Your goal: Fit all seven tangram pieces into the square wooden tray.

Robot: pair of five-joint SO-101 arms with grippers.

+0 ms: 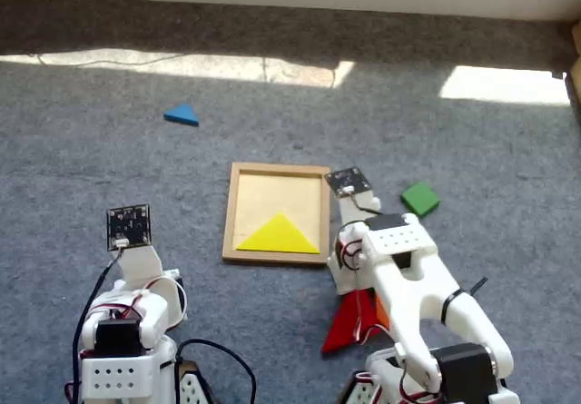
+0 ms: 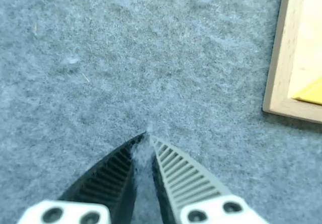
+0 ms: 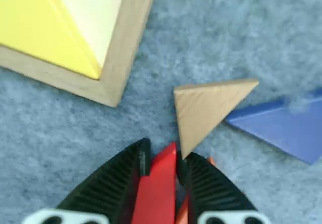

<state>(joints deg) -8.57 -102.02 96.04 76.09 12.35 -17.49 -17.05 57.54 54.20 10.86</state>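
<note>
The square wooden tray lies mid-carpet with a yellow triangle against its near rim. My right gripper is part open around the tip of a red triangle just off the tray's near right corner. Past its fingertips lie a plain wooden triangle and a blue piece, with an orange edge peeking beside the red one. The red triangle shows under the right arm. My left gripper is shut on nothing, over bare carpet left of the tray.
A small blue triangle lies far back left on the carpet. A green square sits right of the tray. The left arm stands at the near left. A wall edge runs along the back.
</note>
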